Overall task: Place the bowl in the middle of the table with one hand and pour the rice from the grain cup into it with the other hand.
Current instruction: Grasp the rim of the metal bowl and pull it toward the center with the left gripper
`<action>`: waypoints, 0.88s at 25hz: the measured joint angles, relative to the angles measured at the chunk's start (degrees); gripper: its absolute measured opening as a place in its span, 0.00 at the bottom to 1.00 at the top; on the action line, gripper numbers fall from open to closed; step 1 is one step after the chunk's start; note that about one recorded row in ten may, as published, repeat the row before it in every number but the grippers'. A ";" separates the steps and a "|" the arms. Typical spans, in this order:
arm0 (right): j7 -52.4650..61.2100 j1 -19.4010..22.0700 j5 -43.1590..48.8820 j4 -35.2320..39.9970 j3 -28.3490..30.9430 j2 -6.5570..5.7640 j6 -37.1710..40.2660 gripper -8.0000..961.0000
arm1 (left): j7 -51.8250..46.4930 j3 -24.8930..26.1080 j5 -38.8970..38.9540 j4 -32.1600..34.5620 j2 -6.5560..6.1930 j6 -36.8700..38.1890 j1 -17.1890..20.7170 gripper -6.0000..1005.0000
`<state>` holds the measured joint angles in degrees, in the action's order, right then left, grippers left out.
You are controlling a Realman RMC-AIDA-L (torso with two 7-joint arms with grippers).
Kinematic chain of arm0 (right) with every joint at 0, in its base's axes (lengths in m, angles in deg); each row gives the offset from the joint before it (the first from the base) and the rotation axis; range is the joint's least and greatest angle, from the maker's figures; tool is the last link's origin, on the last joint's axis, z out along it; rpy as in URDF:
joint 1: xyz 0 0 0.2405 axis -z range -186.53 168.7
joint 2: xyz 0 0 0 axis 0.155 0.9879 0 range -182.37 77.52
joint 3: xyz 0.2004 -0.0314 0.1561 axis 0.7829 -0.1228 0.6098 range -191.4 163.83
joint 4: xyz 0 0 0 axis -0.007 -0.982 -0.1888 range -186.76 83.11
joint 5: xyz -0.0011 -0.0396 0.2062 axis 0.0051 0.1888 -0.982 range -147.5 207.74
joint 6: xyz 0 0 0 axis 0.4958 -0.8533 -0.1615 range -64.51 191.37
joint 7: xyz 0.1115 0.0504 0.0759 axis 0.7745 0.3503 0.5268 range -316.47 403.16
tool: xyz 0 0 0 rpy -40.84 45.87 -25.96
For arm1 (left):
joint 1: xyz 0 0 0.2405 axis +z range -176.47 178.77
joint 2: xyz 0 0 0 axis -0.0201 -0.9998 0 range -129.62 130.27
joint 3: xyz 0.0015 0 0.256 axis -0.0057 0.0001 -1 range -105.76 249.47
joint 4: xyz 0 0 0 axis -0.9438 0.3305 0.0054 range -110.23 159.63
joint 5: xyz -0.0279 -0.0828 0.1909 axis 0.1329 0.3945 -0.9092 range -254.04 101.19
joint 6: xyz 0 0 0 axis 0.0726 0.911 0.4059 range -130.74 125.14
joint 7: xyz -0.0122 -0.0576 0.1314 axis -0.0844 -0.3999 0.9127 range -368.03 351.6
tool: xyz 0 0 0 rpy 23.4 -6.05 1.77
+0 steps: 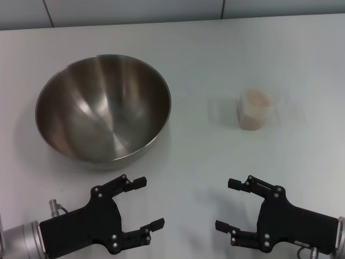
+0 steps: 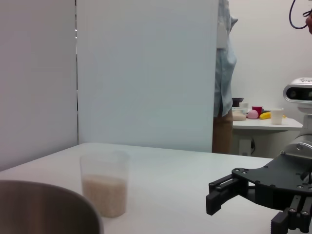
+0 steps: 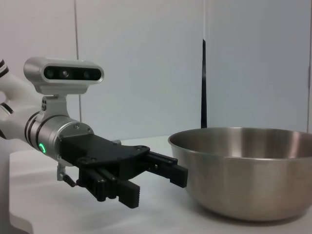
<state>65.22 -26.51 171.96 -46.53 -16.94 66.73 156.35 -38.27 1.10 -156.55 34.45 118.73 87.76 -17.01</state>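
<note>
The steel bowl (image 1: pixel 102 108) stands upright and empty on the left part of the white table (image 1: pixel 205 54). The clear grain cup (image 1: pixel 254 109) stands upright to its right, apart from it, partly filled with rice (image 1: pixel 256 99). My left gripper (image 1: pixel 149 202) is open and empty near the front edge, just in front of the bowl. My right gripper (image 1: pixel 227 204) is open and empty, in front of the cup and well short of it. The left wrist view shows the cup (image 2: pixel 104 187), the bowl's rim (image 2: pixel 44 207) and the right gripper (image 2: pixel 214 197). The right wrist view shows the bowl (image 3: pixel 243 175) and the left gripper (image 3: pixel 156 187).
The table's far edge (image 1: pixel 172 21) meets a pale wall. The tabletop between bowl and cup is bare white. In the left wrist view a person (image 2: pixel 225 87) stands far off beside another table (image 2: pixel 263 124) with small items.
</note>
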 joint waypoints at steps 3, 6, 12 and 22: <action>0.00 -0.07 0.00 0.13 -0.01 0.00 0.04 0.86 | 0.08 0.11 0.05 0.01 0.00 1.00 0.11 0.83; 0.00 -0.14 0.00 0.12 0.05 0.00 0.06 0.86 | 1.56 2.08 0.37 0.14 -0.04 4.79 0.81 0.83; 0.00 -0.30 0.00 -0.14 0.16 0.03 -0.41 0.86 | -1.17 12.86 0.46 0.73 0.04 8.53 0.87 0.83; 0.00 -0.70 0.05 -0.20 0.07 0.11 -0.51 0.86 | -30.95 23.08 0.31 21.25 0.17 -4.66 -0.82 0.83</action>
<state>65.23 -27.21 172.00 -46.73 -16.87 66.84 155.84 -69.23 24.18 -156.24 55.69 118.90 83.10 -17.83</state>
